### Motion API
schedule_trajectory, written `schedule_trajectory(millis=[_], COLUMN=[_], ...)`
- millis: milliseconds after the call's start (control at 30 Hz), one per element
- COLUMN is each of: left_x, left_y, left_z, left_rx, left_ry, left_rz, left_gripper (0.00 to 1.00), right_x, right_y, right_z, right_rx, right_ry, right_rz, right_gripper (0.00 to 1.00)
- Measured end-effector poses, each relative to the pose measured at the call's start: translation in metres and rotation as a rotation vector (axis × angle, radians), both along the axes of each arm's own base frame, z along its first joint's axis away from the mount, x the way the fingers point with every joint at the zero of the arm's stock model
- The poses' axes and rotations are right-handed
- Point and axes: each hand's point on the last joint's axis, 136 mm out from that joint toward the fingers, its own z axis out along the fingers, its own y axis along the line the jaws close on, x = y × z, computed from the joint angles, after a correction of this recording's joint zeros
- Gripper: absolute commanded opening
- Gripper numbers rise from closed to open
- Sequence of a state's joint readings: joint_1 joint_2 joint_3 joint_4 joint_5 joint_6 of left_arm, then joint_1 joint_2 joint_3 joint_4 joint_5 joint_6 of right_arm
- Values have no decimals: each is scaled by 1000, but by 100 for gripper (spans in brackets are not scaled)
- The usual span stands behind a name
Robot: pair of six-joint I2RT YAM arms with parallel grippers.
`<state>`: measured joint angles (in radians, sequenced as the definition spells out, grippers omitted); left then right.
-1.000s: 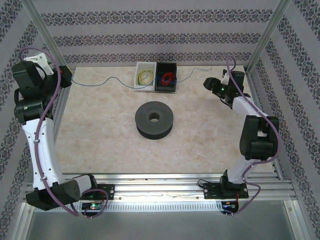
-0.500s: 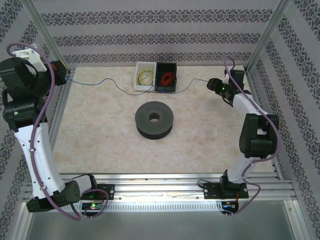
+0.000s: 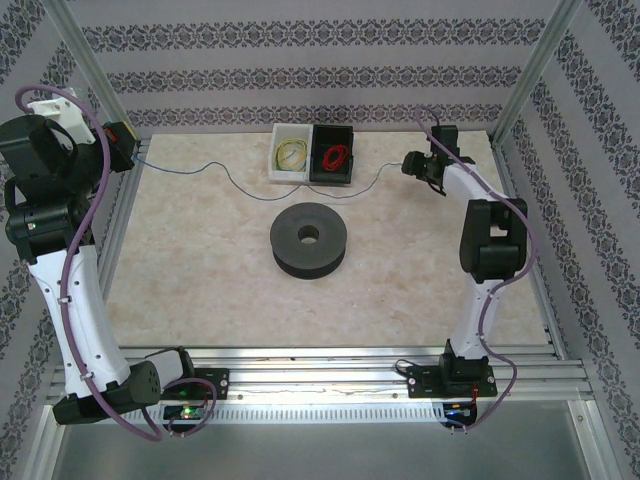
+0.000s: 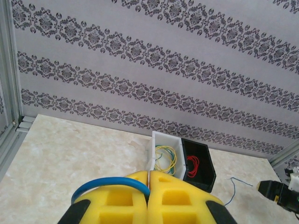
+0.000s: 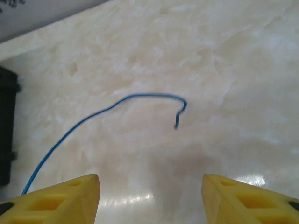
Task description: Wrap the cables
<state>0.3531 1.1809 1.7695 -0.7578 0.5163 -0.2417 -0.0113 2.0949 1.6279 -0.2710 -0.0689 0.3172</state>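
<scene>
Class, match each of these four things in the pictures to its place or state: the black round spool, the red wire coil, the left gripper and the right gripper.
Things
1. black round spool
2. red wire coil
3. left gripper
4. right gripper

Places or states
A. open, facing the free end of the thin blue wire
B. inside the black plastic bin
C. middle of the marbled table
D. shut on the thin blue wire

Pairs: 1-C; 2-B; 3-D; 4-A
</scene>
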Motion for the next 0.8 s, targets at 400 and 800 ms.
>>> schedule_trajectory(millis=[400,800], left_x=[0,0], left_y=[0,-1], left_z=[-1,-1], left_rx=[5,4], left_ry=[5,5], left_rz=[-1,-5], left_gripper=[0,0], right_x=[37,35], right_y=[-10,-15], right_z=[-20,-51], right_rx=[-82,-121], right_ry=[78,184], right_rz=[13,47], right_gripper=[53,45])
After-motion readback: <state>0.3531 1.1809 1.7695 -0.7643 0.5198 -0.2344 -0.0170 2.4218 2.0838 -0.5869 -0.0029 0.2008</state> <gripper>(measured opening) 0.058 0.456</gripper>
